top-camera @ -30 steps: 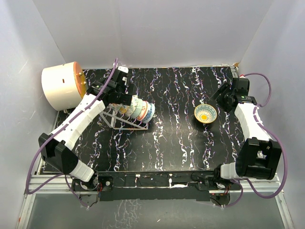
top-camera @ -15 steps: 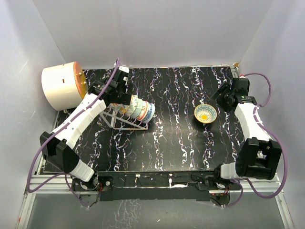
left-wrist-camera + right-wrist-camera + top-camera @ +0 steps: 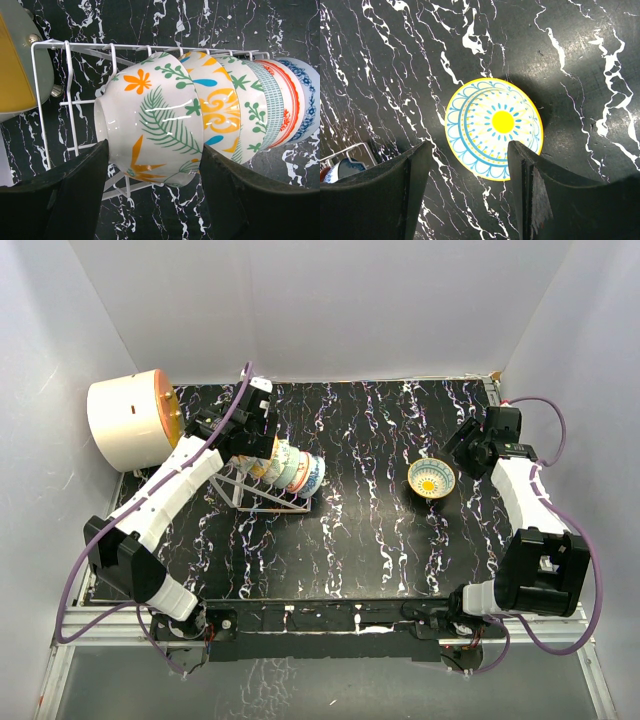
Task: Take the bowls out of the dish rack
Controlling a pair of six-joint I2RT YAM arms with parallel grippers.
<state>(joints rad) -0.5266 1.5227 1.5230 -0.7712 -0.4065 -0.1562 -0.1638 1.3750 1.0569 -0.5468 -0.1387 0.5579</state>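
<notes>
- The left fingers [image 3: 70, 195] are gripping both sides of the white ceramic leaf-patterned bowl [image 3: 155, 130], leftmost of 6 standing in the silver wire dish rack [image 3: 50, 100], far left.
- The right fingers [image 3: 395, 195] are hanging wide apart above the yellow-and-blue round bowl [image 3: 492, 129] on the black marbled worktop [image 3: 580, 75], right.

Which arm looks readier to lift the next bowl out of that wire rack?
Left. The left gripper clasps the leaf-patterned bowl at the end of the row in the dish rack. The right gripper hangs open over the yellow bowl out on the table, far from the rack.
</notes>
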